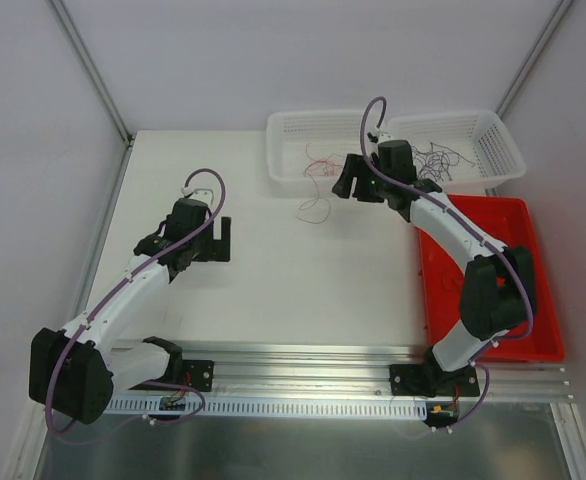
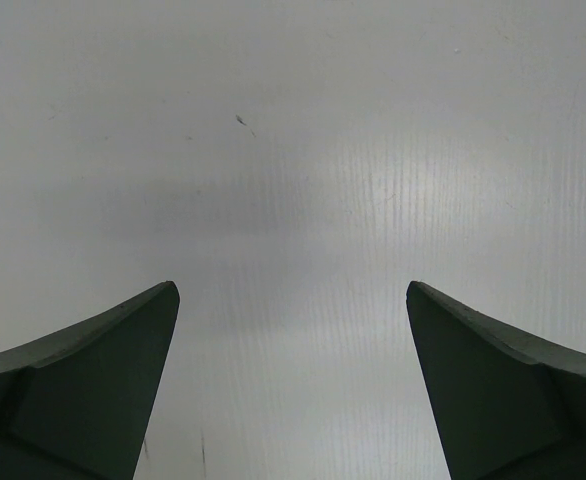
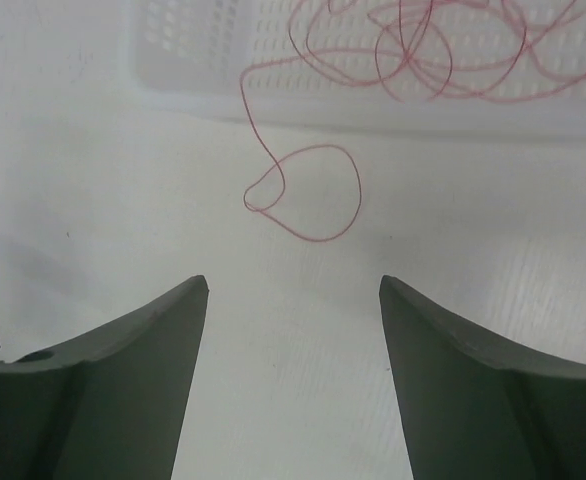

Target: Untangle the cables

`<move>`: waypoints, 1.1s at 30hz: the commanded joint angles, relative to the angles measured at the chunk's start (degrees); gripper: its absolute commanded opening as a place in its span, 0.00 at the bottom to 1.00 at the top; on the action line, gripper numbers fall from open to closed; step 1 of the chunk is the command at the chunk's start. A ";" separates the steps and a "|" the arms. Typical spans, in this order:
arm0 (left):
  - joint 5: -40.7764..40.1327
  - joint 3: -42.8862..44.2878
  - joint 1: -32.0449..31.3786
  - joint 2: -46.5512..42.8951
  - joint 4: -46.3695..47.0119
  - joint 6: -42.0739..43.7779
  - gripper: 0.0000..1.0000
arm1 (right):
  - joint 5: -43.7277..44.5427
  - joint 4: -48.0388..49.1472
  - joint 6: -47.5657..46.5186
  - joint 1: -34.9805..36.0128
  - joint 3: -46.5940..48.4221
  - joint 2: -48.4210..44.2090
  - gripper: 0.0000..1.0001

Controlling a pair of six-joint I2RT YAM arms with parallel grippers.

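The right gripper (image 3: 293,282) hung well above the table (image 1: 273,290) toward its far edge, jaws apart and nothing between them; just ahead of its fingertips lay the red cable (image 3: 359,195), whose free end made one small loop on the bare table while the rest ran up over the near rim of the left basket (image 1: 283,125) into a loose heap of curls inside. That trailing loop looked like the easiest part to pinch, which probably explained why the tool faced it. The dark cables (image 1: 438,158) sat bunched in the right basket (image 1: 503,150) at the far right corner, apart from the red one, so the colours seemed already sorted by bin; the red tray (image 1: 533,260) along the right edge held nothing visible. The left gripper (image 2: 291,287) waited wide open above bare table toward the left edge, well apart from every cable, likely kept clear.
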 commanded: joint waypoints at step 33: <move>-0.64 0.74 0.57 1.38 0.94 1.54 0.99 | -6.91 41.10 28.09 -1.86 -10.08 27.05 0.46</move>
